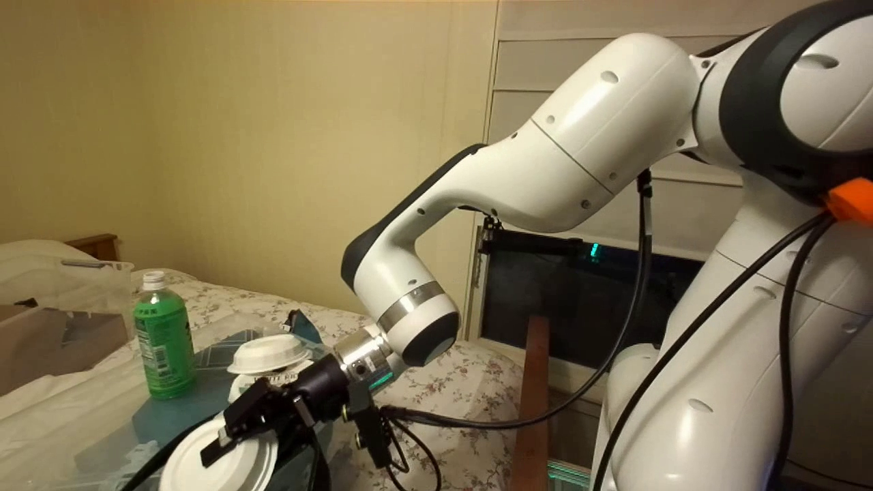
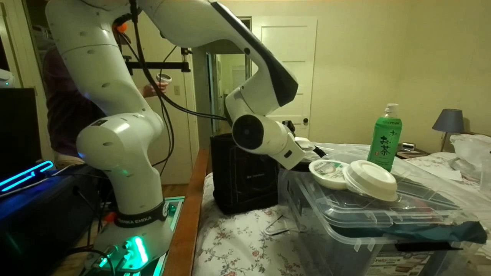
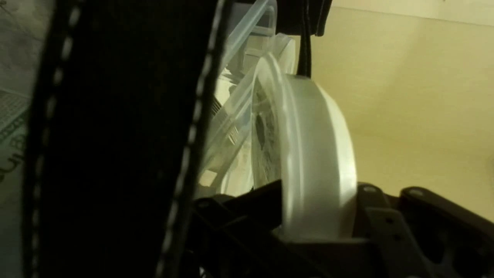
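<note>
Closest to the lens, a wide black strap with white stitching [image 3: 123, 139] is run down through the left half of the wrist view, pretty much walling it off. Just right of it, a shallow round white plastic bowl [image 3: 310, 131] is held in the black two-finger gripper [image 3: 318, 204], one finger pressed to each face, so the gap is only as wide as the bowl is thick. That same bowl [image 1: 235, 467] can be spotted at the bottom left of an exterior view, tipped steeply. Further up that frame's left side, a green plastic tea bottle with a white cap [image 1: 164, 348] is stood upright. In an exterior view, a clear plastic storage bin [image 2: 351, 258] is parked at lower right, and on top of it a white round bowl lying dome side up [image 2: 372, 178] and a white round bowl with a green-printed top [image 2: 326, 168] are set side by side. Near the middle, a boxy black fabric bag [image 2: 245, 176] is propped on a white floral bedsheet [image 2: 238, 245]. Whether the held bowl is over that bag can't really be told, since the grip is mostly blocked by the white end of the robot arm [image 2: 278, 142].
</note>
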